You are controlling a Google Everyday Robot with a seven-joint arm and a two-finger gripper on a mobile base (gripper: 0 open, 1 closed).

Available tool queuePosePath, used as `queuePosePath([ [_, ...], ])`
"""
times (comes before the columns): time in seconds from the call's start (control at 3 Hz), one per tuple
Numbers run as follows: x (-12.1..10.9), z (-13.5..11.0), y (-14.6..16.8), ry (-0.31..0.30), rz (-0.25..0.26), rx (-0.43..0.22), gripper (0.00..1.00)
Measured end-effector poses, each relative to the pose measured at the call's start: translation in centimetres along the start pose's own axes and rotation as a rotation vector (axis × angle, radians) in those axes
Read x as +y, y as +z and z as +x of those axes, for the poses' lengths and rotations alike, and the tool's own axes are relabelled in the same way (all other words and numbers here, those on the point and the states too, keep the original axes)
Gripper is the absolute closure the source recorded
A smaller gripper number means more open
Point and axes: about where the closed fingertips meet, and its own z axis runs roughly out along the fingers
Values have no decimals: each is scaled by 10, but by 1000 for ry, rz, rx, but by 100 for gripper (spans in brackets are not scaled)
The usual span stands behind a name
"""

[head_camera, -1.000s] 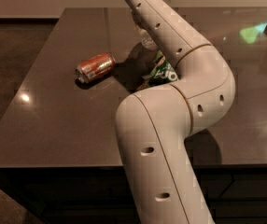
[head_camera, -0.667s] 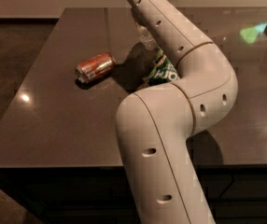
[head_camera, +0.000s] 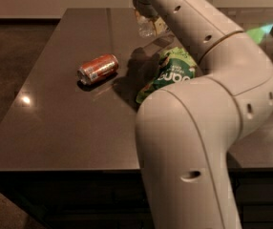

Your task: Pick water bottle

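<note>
The water bottle (head_camera: 146, 26), small and clear, hangs just under my gripper (head_camera: 143, 7) at the top centre of the camera view. The gripper is shut on the bottle's upper end and holds it above the dark table (head_camera: 65, 118), where its shadow falls. My white arm (head_camera: 208, 104) fills the right half of the view and hides most of the gripper.
An orange-red soda can (head_camera: 97, 68) lies on its side left of centre. A green snack bag (head_camera: 172, 73) with white lettering lies under the bottle, partly behind my arm. The table's front edge runs across the lower part of the view.
The arm has risen and the water bottle has come up off the table with the gripper. The can and the bag have not moved.
</note>
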Motion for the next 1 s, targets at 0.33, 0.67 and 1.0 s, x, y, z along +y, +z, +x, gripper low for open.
queuePosePath([
  [0.33, 5, -22, -45, 14, 94, -38, 100],
  [0.67, 10, -51, -83, -5, 174, -96, 100],
  [1.0, 14, -69, -102, -16, 215, -144, 100],
])
